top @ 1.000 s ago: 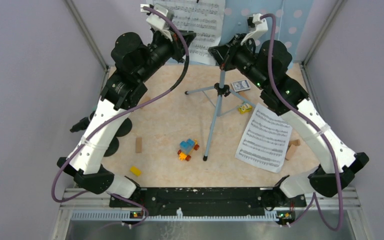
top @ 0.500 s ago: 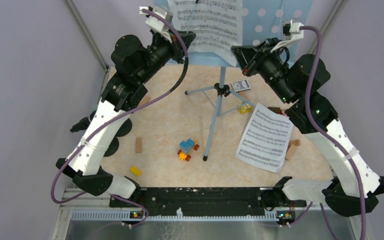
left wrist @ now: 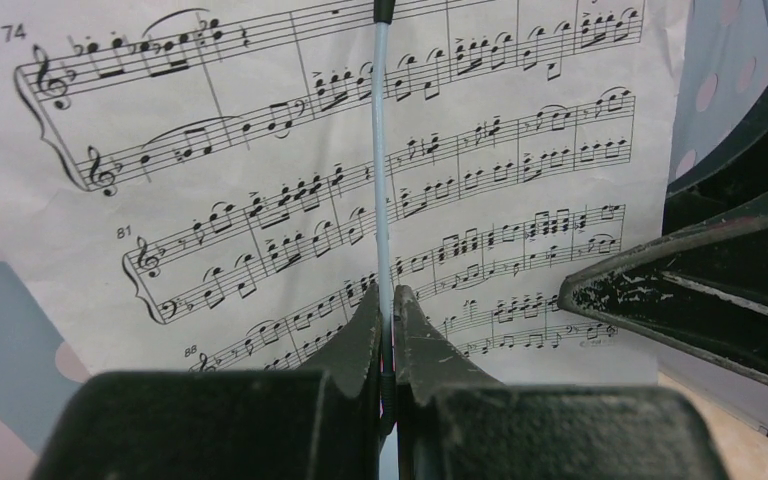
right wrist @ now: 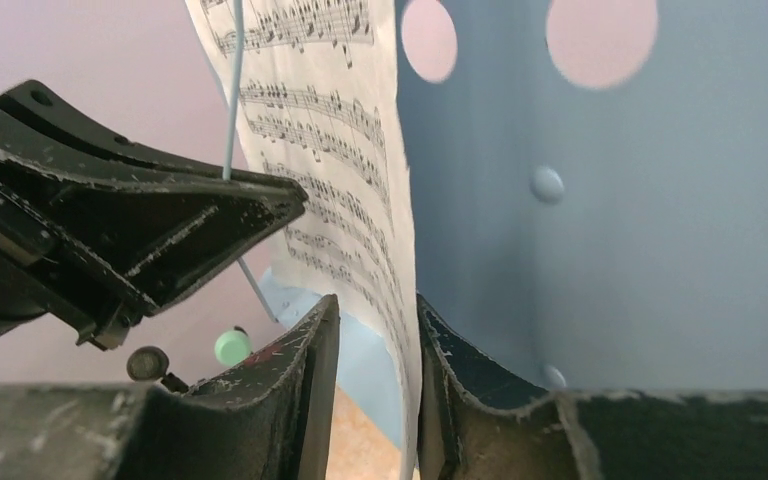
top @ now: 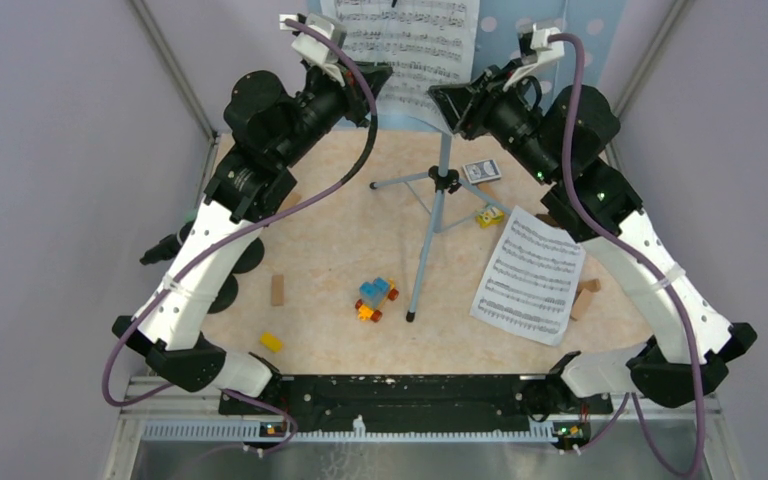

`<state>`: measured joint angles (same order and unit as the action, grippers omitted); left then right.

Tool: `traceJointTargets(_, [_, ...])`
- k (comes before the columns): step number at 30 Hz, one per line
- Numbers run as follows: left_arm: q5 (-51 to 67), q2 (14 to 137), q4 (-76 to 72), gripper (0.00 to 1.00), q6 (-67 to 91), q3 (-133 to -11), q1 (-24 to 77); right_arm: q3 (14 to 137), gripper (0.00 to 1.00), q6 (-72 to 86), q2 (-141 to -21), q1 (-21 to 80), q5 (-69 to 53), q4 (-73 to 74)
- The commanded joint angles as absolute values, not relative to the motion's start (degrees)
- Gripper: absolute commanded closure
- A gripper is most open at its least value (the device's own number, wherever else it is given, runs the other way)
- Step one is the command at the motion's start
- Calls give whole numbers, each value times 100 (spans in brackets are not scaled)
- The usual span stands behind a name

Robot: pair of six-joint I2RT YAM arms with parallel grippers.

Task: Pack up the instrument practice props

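Note:
The pale-blue perforated music desk [top: 560, 30] stands on its silver tripod pole [top: 430, 240] at the back. A white sheet-music page [top: 400, 40] rests on it. My left gripper [top: 376, 78] is shut on the desk's thin pale-blue page-retainer wire [left wrist: 382, 150], in front of the page [left wrist: 260, 180]. My right gripper [top: 442, 102] is open, and the page's right edge [right wrist: 400, 330] hangs between its jaws, close to the right finger. A second page [top: 530, 275] lies on the table at the right. Black round mic holders [top: 225, 290] sit partly hidden under my left arm.
Colourful toy bricks [top: 375, 297] and a yellow brick [top: 271, 342] lie near the tripod feet. Tan wooden blocks [top: 278, 290] [top: 585, 297] and a small card box [top: 481, 169] are on the table. A mint-green round end [right wrist: 232, 346] shows below my left gripper [right wrist: 160, 220].
My right gripper swung out to the right, then came back left to the page's right edge. The page on the desk shifted with it. My left arm has not moved.

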<state>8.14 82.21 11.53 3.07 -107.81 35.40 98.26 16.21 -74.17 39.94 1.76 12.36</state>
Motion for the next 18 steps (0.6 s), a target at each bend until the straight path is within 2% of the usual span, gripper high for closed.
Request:
traceJointTargets(1, [1011, 8193, 1406, 100, 563, -10600, 3577, 10553, 69, 1384, -7601, 3973, 22, 1091])
traceJointTargets(12, [1011, 8200, 1439, 100, 556, -10629, 3585, 11674, 70, 1217, -8155, 3967, 22, 1417])
traceJointTargets(13, [1012, 8200, 1449, 100, 562, -10630, 3582, 11719, 73, 1205, -8184, 3965, 26, 1446])
traceJointTargets(17, [1000, 8197, 1454, 100, 557, -10622, 3579, 11802, 100, 1148, -8237, 3970, -98, 1485])
traceJointTargets(18, [993, 8180, 1452, 100, 554, -10618, 3582, 11798, 100, 1139, -8236, 3972, -78, 1485])
